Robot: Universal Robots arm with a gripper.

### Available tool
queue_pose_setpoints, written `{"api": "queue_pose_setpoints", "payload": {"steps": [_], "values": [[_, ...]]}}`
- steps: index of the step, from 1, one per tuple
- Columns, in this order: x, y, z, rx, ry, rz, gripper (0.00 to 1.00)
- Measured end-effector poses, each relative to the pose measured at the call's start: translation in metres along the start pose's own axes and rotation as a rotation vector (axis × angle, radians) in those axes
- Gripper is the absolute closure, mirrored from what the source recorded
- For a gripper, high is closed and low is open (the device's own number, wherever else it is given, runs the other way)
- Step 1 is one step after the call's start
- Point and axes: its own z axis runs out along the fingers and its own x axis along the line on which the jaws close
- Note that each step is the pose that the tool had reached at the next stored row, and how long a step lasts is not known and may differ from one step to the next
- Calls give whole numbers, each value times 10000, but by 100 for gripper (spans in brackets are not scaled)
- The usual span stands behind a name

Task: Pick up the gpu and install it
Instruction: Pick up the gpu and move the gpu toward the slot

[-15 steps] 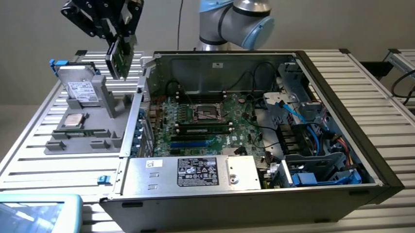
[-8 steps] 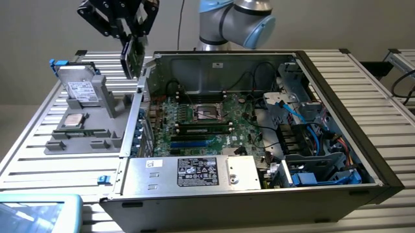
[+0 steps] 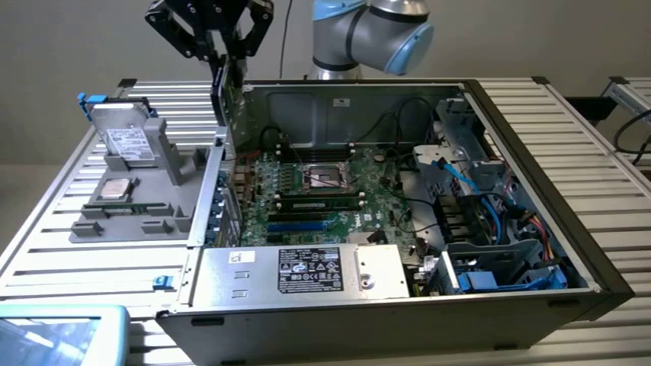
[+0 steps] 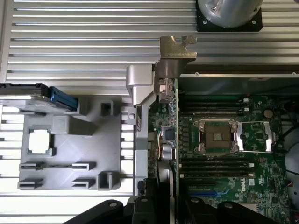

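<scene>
The gpu [image 3: 219, 97] hangs upright and edge-on below my gripper [image 3: 219, 61], over the open computer case's wall on the exterior view's left, near the back corner. My gripper is shut on it. In the wrist view the gpu [image 4: 167, 133] appears as a thin edge-on card with its metal bracket [image 4: 176, 53] at the far end, and my black gripper [image 4: 166, 207] clamps it from both sides. The card sits above the motherboard's [image 3: 336, 194] edge, clear of the slots.
The open case [image 3: 529, 152] holds the CPU socket [image 4: 218, 136], a memory stick [image 3: 320, 203], cables and a silver power supply [image 3: 305, 271]. A grey parts holder [image 3: 133, 191] on the exterior view's left carries a hard drive [image 3: 127, 141] and a CPU [image 3: 117, 188]. The arm's base [image 3: 336, 69] stands behind the case.
</scene>
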Motion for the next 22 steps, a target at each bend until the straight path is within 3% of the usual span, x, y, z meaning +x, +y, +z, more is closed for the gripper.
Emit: {"api": "queue_pose_setpoints", "payload": {"steps": [4, 11, 17, 22], "values": [[-163, -24, 0, 1, 66, 8, 72], [-467, -54, 14, 1, 99, 13, 72], [-668, -110, 42, 8, 288, 37, 72], [-839, -160, 85, 8, 322, 42, 72]]}}
